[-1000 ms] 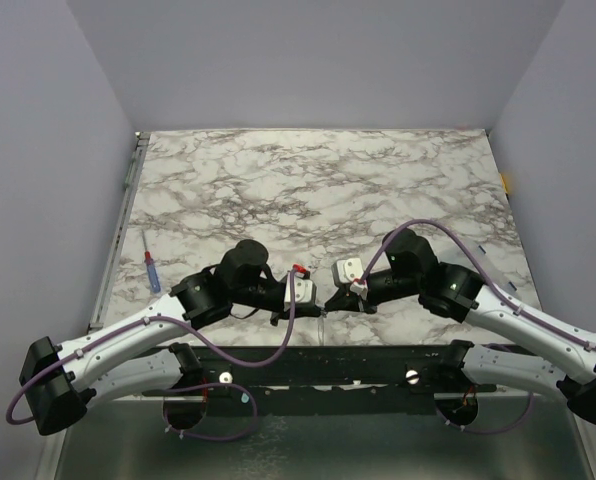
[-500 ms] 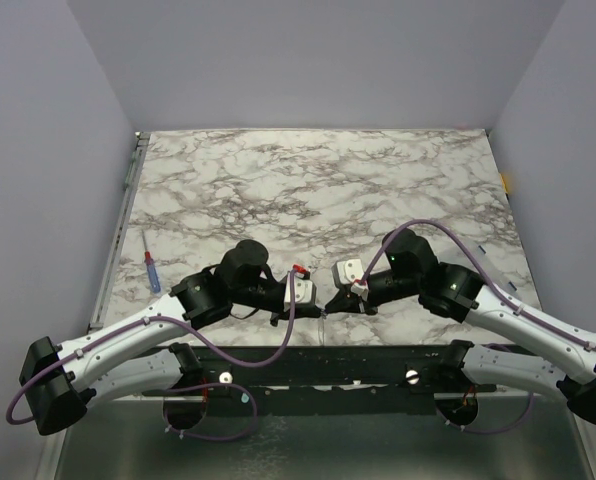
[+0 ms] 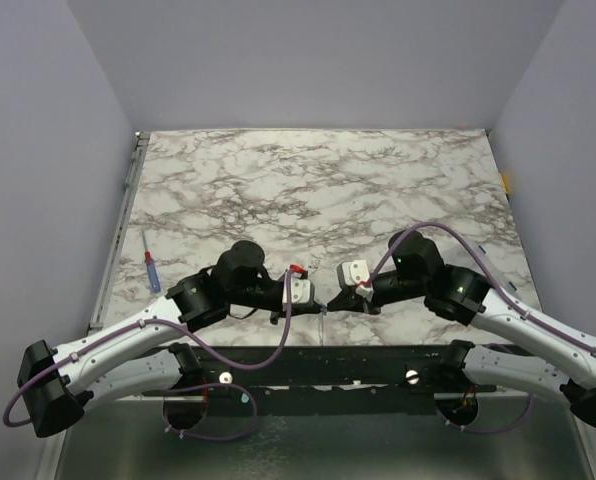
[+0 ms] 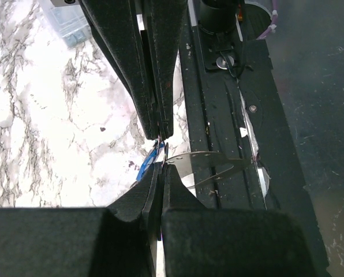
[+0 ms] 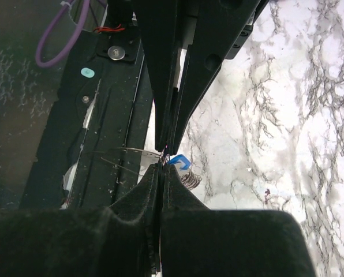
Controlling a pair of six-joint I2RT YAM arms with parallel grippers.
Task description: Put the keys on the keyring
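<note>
Right at the near edge of the worktop [image 3: 308,190], the keys [image 4: 204,164] hang in a small bunch, held up well above the marble. Two thin silvery blades stick out sideways over the black rail [image 3: 318,365] at the front. A key with a blue head [image 5: 179,161] sits on the marble side of the bunch. Just below the blue head is a short silvery coil that looks like the keyring [image 5: 189,180] chain; I cannot make out the loop itself.

The left gripper [image 4: 161,173] and the right gripper [image 5: 160,170] meet tip to tip at the bunch. Both have their jaws pressed together with no gap showing. Each seems to be pinching part of the bunch, but I cannot tell which piece.

Well off to the left, a screwdriver [image 3: 151,270] lies near the worktop's edge.
</note>
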